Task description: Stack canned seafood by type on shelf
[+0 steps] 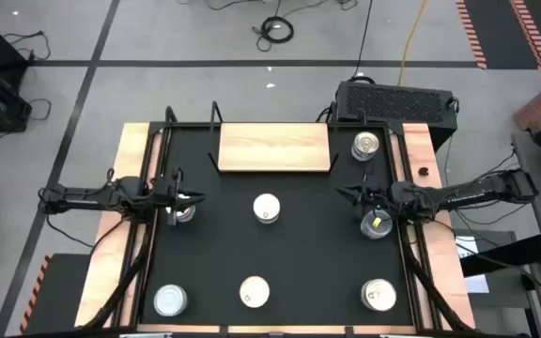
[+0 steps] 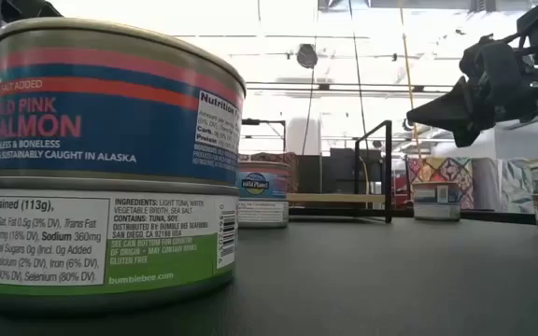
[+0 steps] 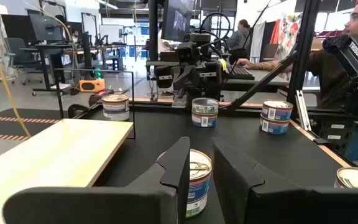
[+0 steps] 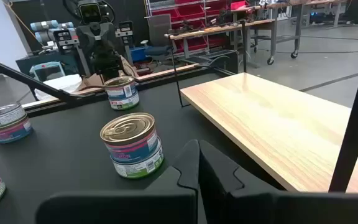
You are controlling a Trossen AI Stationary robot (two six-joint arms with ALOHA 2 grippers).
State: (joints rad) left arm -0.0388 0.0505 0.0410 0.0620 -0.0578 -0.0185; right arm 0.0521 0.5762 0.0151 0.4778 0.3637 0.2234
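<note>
- Leftmost, the left gripper (image 1: 198, 198) hangs by the black tabletop's (image 1: 308, 268) left edge, its jaws narrowly parted and empty above a short round silver-topped tin (image 1: 184, 212).
- Next, the light wooden shelf board with black rods (image 1: 273, 147) lies at the far edge, bare; a cream-topped two-tin stack (image 1: 266, 208) stands mid-table.
- Low down, a near-edge stack (image 2: 110, 163) reads "PINK SALMON", "CAUGHT IN ALASKA" over a green "bumblebee.com" tuna label; the overhead view shows only lids.
- Rightward, the right gripper (image 1: 348, 194) has its jaws fully closed on nothing, beside a tin (image 1: 377, 223).
- Only the left wrist view shows a person seated beyond the table and "TROSSEN" on an arm.
</note>
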